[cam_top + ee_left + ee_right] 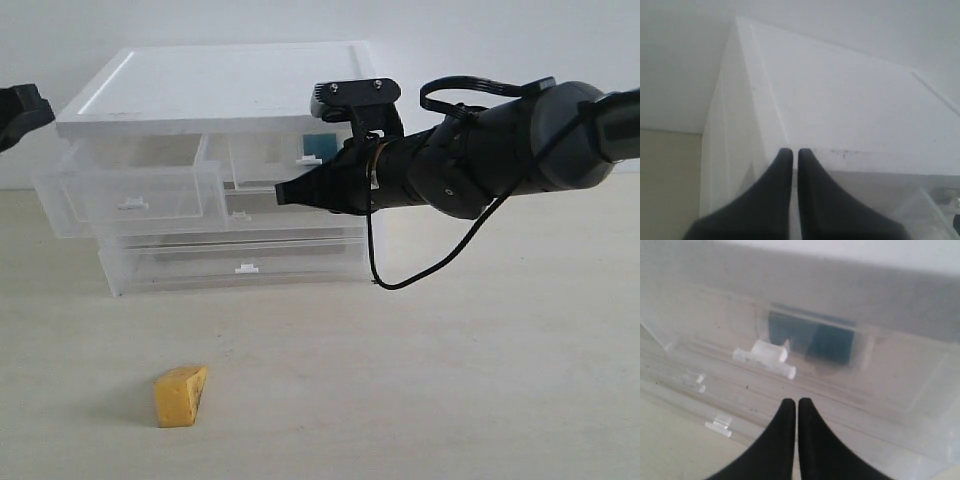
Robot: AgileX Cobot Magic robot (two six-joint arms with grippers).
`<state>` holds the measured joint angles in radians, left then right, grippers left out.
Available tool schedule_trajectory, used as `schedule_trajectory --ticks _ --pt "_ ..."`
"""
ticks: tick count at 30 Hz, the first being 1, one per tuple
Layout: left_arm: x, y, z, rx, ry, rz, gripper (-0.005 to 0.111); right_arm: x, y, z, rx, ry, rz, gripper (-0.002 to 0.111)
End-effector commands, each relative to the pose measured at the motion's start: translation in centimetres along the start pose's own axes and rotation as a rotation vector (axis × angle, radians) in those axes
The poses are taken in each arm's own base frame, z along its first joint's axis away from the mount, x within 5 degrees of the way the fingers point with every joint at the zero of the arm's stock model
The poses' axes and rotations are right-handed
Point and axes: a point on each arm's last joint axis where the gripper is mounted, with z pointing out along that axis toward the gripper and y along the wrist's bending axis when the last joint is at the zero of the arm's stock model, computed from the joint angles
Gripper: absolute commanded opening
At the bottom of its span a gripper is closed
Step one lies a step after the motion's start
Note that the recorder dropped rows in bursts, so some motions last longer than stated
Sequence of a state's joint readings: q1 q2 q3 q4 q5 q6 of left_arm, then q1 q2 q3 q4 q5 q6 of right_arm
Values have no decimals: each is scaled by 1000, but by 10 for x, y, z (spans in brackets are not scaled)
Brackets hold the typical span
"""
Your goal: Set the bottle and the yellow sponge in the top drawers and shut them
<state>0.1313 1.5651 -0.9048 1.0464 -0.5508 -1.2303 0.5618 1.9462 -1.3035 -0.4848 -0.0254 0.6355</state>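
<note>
1. Teal-blue label behind clear plastic marks the bottle (810, 340). It lies inside the top-right drawer (262, 160), toward that drawer's right end, blurred by the translucent front.
2. Mustard-coloured and wedge-shaped, the yellow sponge (181, 397) lies alone on the table (470, 390), well in front of the cabinet (220, 85) and apart from both arms.
3. The top-left drawer (130, 192) stands pulled out, its front well forward of its neighbour; nothing can be made out inside it.
4. The top-right drawer sits much further back in the cabinet; whether it is pushed fully home cannot be told. Its white handle tab (767, 356) shows on the front.
5. The right gripper (283, 192) reaches across in front of the top-right drawer with its jaws pressed together and nothing between them. The tips are near the drawer front, below the handle tab; contact cannot be told.
6. The left gripper (791, 156) has its jaws pressed together too, holding nothing, just left of the white cabinet top near its left front corner.
7. Two full-width drawers (240, 262) lie below the top pair.
8. A black cable (440, 265) hangs in a loop under the right arm.
</note>
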Motion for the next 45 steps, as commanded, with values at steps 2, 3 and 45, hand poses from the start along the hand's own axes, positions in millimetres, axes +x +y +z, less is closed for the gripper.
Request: schedule_trajectory --ticks 2,3,45 --pt "15 5 12 39 49 -69 4 -3 -2 -1 8 -3 -5 0" --pt "15 5 13 45 46 -69 4 -3 -2 -1 8 -3 -5 0" --pt "120 -88 -92 502 435 188 29 -11 -6 -19 80 53 -38 0"
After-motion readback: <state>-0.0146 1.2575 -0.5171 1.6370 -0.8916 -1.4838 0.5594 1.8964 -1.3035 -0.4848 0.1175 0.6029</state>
